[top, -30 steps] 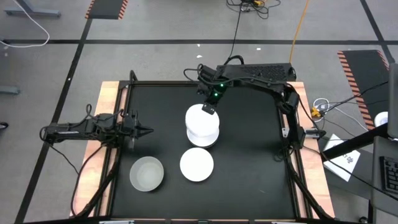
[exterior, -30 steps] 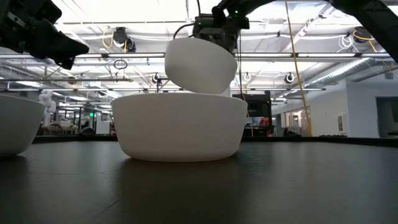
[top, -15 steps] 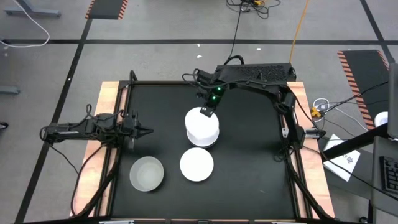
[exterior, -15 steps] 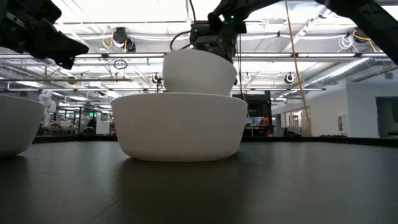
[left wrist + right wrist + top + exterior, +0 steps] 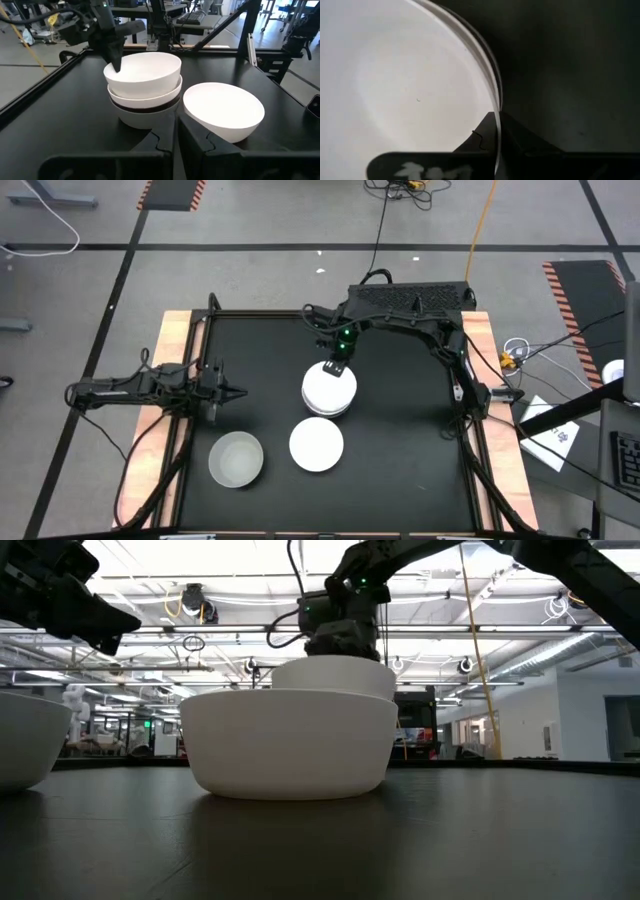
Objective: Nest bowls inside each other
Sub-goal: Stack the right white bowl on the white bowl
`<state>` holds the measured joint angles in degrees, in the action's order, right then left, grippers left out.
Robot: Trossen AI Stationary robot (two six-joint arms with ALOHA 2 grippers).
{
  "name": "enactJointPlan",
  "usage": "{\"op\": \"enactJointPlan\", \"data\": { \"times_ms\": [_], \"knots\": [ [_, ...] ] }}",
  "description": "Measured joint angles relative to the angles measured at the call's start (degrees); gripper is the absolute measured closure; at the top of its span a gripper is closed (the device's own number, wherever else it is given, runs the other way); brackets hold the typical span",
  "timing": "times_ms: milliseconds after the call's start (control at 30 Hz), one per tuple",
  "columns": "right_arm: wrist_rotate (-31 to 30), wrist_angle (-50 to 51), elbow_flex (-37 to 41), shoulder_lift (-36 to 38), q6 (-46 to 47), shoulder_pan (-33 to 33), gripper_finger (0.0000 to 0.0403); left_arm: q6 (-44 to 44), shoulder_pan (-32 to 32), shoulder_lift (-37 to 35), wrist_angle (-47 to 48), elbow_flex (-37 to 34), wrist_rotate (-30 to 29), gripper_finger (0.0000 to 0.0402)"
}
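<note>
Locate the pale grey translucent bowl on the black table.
In the high view, the pale grey translucent bowl sits alone near the table's front-left corner, just left of the single white bowl and below the left end effector.

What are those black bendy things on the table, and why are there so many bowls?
Those are two robot arms. Each ends in an end effector, a pincher with two fingers. One picture looks down from above, one looks across from table height, and two come from little cameras on the arms' wrists.

On the black table stands a stack of bowls. The left wrist picture shows white bowls with a dark gap between them. The right end effector is pinched shut on the rim of the top white bowl, which sits in the stack. Nearby are a single white bowl and a pale grey bowl, each standing alone.

The left end effector waits at the table's left edge, shut and empty.
</note>
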<state>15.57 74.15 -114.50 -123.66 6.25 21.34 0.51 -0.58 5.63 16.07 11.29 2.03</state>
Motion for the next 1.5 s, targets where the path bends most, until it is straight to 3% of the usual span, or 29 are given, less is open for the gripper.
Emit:
{"op": "enactJointPlan", "data": {
  "times_ms": [567, 1500],
  "knots": [
    [-6.94, -2.32, 0.02, 0.00, 0.60, -2.51, 0.0403, -0.29, 0.00, 0.00, -0.03, 0.00, 0.03, 0.0378],
    [-3.24, -1.93, 0.04, -0.24, 1.90, -2.82, 0.0403, -0.31, 0.00, 0.00, 0.03, 0.00, 0.96, 0.0378]
  ]
}}
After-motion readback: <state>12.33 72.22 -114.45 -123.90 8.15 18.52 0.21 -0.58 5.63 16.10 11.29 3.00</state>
